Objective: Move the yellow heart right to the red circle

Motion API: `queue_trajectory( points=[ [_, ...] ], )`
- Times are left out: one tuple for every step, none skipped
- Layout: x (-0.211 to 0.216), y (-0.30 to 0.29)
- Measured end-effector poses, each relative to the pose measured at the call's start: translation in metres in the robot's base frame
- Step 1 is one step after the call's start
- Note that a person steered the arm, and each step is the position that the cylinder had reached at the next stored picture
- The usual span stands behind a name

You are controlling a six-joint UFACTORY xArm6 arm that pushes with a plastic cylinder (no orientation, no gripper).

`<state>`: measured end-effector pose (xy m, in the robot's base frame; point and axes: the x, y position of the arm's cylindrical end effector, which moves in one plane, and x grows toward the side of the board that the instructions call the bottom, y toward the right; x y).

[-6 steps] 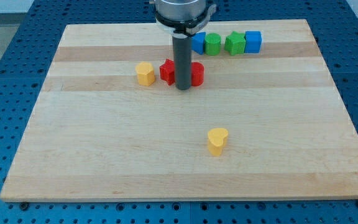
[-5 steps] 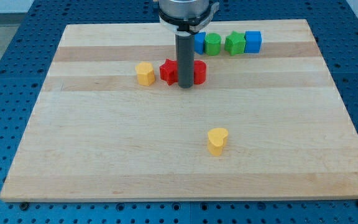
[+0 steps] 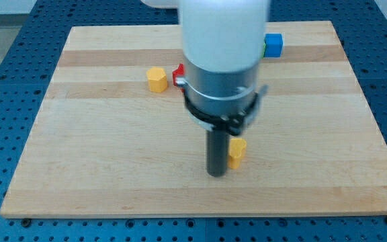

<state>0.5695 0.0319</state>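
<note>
- The top part of the arm is a big, smooth, white tube.
- Under the white part sits a shiny grey metal ring, round like a can.
- A thin black band goes around the bottom of the grey ring, with small black bits sticking out at the sides.
- A straight dark grey rod comes out below it.
- The rod is round and plain, and it ends at my tip (image 3: 216, 174).

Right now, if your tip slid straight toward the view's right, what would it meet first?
My tip sits just left of the yellow heart, so it would probably meet that block first, though depth is unclear.
</note>
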Motion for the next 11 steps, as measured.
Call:
queue_trajectory(
  points=[
    [0.008, 0.036],
    [-0.003, 0.040],
    [-0.005, 0.017],
    [-0.005, -0.005],
    [-0.015, -0.012],
    [-0.031, -0.007],
    [-0.046, 0.005],
    [-0.047, 0.032],
    [-0.050, 0.053],
    [-0.074, 0.055],
    [-0.091, 0.024]
  ],
)
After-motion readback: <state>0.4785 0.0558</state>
